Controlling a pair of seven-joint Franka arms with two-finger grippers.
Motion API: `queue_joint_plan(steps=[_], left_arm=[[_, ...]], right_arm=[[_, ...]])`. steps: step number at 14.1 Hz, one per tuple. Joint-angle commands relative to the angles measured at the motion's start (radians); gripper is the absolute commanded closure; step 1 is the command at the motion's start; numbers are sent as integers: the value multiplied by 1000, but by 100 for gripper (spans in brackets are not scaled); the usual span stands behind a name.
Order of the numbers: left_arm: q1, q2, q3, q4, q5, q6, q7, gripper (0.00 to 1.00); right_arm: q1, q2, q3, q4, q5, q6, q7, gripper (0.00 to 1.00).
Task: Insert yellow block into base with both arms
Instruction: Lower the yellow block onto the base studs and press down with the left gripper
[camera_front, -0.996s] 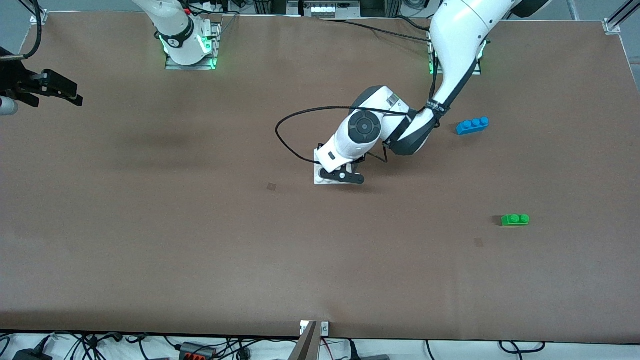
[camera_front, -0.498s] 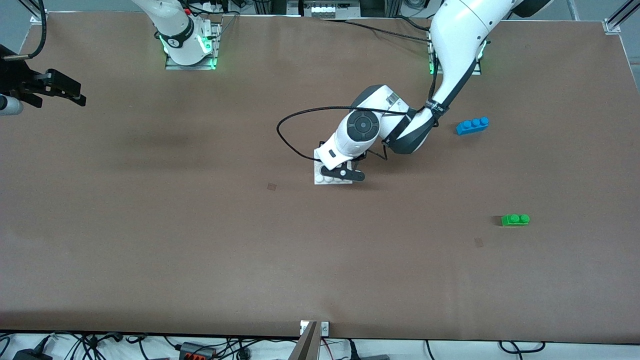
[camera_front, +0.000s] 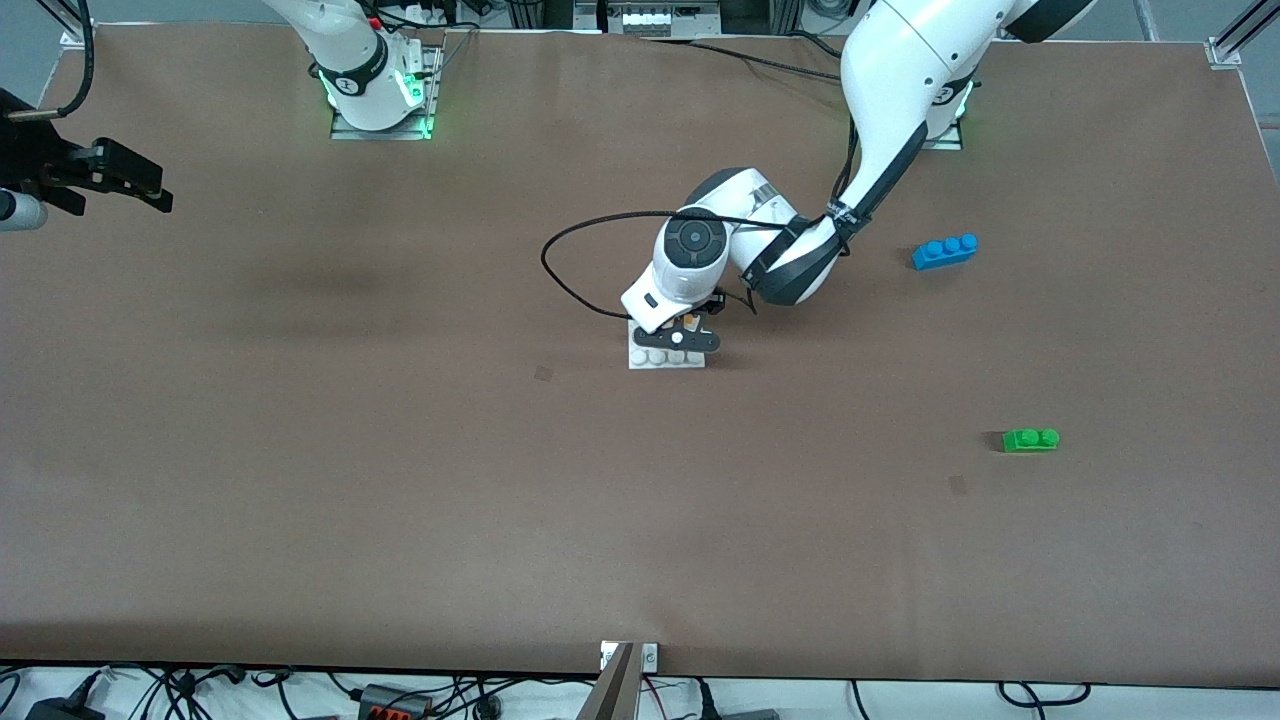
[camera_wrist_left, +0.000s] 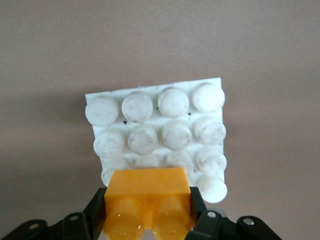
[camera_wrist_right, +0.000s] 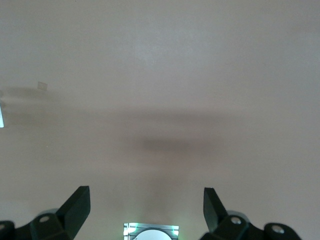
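Nearest the front camera on my brown table (camera_front: 400, 500), toward the left arm's end, lies the small green two-stud plastic brick (camera_front: 1030, 439), not part of this job. Farther up, near the middle of the table, sits the flat square white plastic base plate (camera_front: 665, 357) with its grid of round studs. My left gripper (camera_front: 685, 338) is over the plate's farther rows, its fingers (camera_wrist_left: 197, 202) clamped on the sides of the small yellow-orange two-stud plastic block (camera_wrist_left: 147, 200). I grip it by the sides so its underside stays free to meet the studs. In the left wrist view the yellow block covers part of one edge row of the base (camera_wrist_left: 160, 135); I cannot tell whether it is touching those studs or just above them. I judge the pressing-in is still to come, and it needs the block squared to the grid.

Farther again, toward the left arm's end, lies the longer blue three-stud plastic brick (camera_front: 944, 250). My right gripper (camera_front: 115, 180) waits over the table's edge at the right arm's end, fingers (camera_wrist_right: 77, 205) spread apart and holding nothing, kept well away so it cannot foul the placing.
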Motion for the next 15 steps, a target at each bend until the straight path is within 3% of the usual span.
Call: queue_joint_plan(steps=[1,15], left_arm=[[0,3,4,6,20,6,-37,46],[-6,47,4,43,28,56,-59,46]], right_arm=[[4,-8,1,2,-2,-2,14,0],[4,-8,0,2,-2,-2,14,0]])
